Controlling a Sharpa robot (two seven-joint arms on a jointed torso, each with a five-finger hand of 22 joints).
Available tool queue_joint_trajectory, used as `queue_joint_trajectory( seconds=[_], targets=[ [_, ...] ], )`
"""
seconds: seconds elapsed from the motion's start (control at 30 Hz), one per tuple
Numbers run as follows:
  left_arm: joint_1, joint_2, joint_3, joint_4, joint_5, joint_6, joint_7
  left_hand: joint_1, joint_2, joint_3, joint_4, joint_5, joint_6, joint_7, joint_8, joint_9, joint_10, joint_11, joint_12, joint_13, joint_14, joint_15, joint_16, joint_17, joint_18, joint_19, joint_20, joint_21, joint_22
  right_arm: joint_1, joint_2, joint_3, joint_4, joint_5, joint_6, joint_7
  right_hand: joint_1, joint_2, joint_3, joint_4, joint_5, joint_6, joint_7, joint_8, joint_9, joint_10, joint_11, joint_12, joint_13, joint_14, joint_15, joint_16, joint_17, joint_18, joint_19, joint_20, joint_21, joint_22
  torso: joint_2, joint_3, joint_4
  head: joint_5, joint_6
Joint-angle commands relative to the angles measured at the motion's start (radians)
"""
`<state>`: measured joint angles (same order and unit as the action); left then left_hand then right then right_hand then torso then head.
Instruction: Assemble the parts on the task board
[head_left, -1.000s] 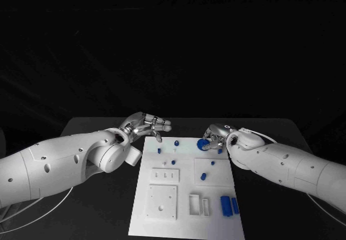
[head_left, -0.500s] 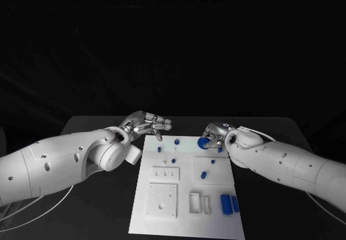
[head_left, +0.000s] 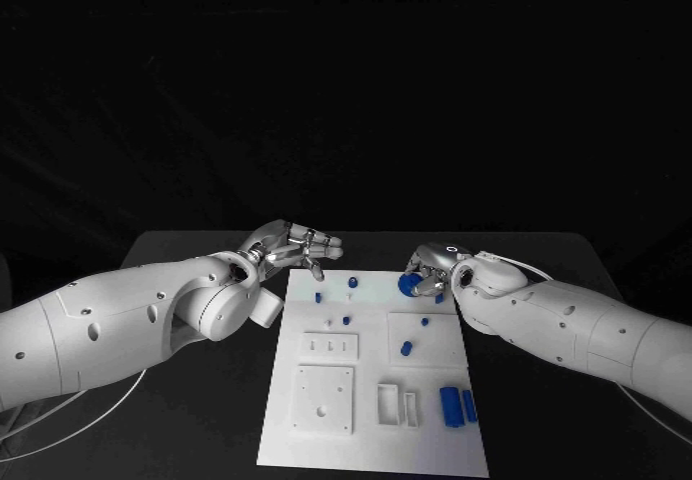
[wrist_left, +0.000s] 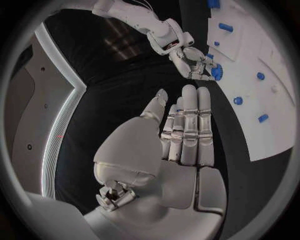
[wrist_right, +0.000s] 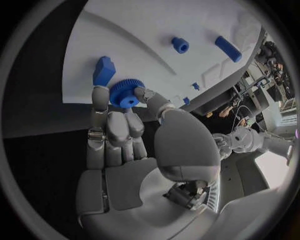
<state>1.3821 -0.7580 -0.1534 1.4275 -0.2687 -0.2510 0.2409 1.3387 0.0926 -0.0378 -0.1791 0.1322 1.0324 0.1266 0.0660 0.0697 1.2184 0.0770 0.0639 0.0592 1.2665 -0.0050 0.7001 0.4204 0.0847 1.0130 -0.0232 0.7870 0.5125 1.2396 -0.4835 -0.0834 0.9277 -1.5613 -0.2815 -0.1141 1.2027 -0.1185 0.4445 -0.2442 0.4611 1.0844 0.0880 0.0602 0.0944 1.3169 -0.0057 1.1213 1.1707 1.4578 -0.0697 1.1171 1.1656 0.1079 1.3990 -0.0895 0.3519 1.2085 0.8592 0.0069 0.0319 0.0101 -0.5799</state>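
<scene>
The white task board (head_left: 372, 420) lies in the middle of the table. My right hand (head_left: 430, 266) hovers over the board's far right corner and pinches a blue gear (head_left: 411, 284) between thumb and fingers. The right wrist view shows the gear (wrist_right: 127, 93) at my fingertips (wrist_right: 100, 97), just above the board (wrist_right: 187, 20) and next to a blue block (wrist_right: 104, 70). My left hand (head_left: 296, 248) hangs over the board's far left corner, holding nothing. Its fingers (wrist_left: 189, 125) are stretched out straight. From the left wrist I also see the right hand (wrist_left: 190, 60) with the gear (wrist_left: 217, 73).
Small blue pegs (head_left: 353, 285) stand on the far half of the board, and another part (head_left: 407, 349) lies near its middle. Two blue bars (head_left: 459, 406) lie at the near right. White blocks with holes (head_left: 326, 398) sit on the near left. Black table (head_left: 188, 430) surrounds the board.
My right hand has shifted the gear slightly farther and to the right. The left hand has barely moved.
</scene>
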Motion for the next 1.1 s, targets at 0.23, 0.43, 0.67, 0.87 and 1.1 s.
queue_joint_trajectory(
  seconds=[0.23,0.43,0.67,0.87,1.1],
  targets=[
    [0.001,0.0,0.001,0.002,-0.005,0.014,0.002,-0.001,0.005,-0.005,-0.002,0.0,-0.002,0.004,0.002,0.001,-0.009,0.002,-0.002,0.001,-0.003,0.004,-0.006,-0.001,0.006,0.001,0.004,-0.005,-0.001,-0.009,-0.004,-0.007,0.009,-0.061,0.005,-0.018,-0.008,0.004,-0.029,0.017,-0.012,0.046,0.0,0.003,0.003,0.007,-0.006,0.004,0.005,0.002,-0.009,0.003,0.004,0.003,0.001,-0.004,-0.01,0.0,0.0,0.0005,0.001,-0.001,0.001],
    [0.001,-0.001,0.001,0.003,-0.005,0.014,0.002,-0.001,0.005,-0.005,-0.002,0.0,-0.002,0.004,0.002,0.001,-0.009,0.002,-0.002,0.001,-0.003,0.004,-0.006,-0.001,0.006,0.001,0.004,-0.005,-0.001,-0.009,-0.01,-0.007,0.024,-0.086,-0.041,-0.029,-0.006,-0.001,-0.04,0.04,-0.022,0.056,-0.004,0.003,0.003,0.013,-0.008,0.007,0.009,0.003,-0.013,0.006,0.006,-0.003,0.01,-0.008,-0.022,-0.004,0.0,0.0,0.0011,0.0,0.001],
    [0.001,-0.003,0.001,0.005,-0.005,0.013,0.003,-0.001,0.005,-0.005,-0.002,0.0,-0.002,0.004,0.002,0.001,-0.009,0.002,-0.002,0.001,-0.003,0.004,-0.006,-0.001,0.006,0.001,0.004,-0.005,-0.001,-0.006,-0.025,-0.006,0.064,-0.122,-0.089,-0.052,0.003,-0.015,-0.039,0.067,-0.032,0.069,-0.008,0.002,0.002,0.018,-0.011,0.007,0.012,0.003,-0.015,0.008,0.006,-0.008,0.018,-0.011,-0.033,-0.004,0.0,-0.0008,0.0011,0.004,0.003],
    [0.001,-0.005,0.001,0.006,-0.005,0.012,0.003,-0.001,0.005,-0.005,-0.002,0.0,-0.002,0.004,0.002,0.001,-0.009,0.002,-0.002,0.001,-0.003,0.004,-0.006,-0.001,0.006,0.001,0.004,-0.005,-0.001,0.004,-0.035,-0.005,0.112,-0.147,-0.114,-0.065,0.007,-0.022,-0.033,0.075,-0.039,0.072,-0.009,0.003,0.002,0.019,-0.011,0.004,0.012,0.002,-0.016,0.007,0.006,-0.009,0.02,-0.012,-0.036,-0.001,0.0,-0.0008,0.0019,0.007,0.003],
    [0.001,-0.008,0.001,0.009,-0.005,0.01,0.003,-0.001,0.005,-0.005,-0.002,0.0,-0.002,0.004,0.002,0.001,-0.009,0.002,-0.002,0.001,-0.003,0.004,-0.006,-0.001,0.006,0.001,0.004,-0.005,-0.001,0.015,-0.043,-0.005,0.171,-0.172,-0.127,-0.082,0.009,-0.027,-0.03,0.082,-0.044,0.073,-0.009,0.003,0.001,0.02,-0.011,0.005,0.013,0.003,-0.017,0.007,0.005,-0.009,0.022,-0.013,-0.039,0.001,0.0,-0.0012,0.0015,0.012,0.006]
  ],
)
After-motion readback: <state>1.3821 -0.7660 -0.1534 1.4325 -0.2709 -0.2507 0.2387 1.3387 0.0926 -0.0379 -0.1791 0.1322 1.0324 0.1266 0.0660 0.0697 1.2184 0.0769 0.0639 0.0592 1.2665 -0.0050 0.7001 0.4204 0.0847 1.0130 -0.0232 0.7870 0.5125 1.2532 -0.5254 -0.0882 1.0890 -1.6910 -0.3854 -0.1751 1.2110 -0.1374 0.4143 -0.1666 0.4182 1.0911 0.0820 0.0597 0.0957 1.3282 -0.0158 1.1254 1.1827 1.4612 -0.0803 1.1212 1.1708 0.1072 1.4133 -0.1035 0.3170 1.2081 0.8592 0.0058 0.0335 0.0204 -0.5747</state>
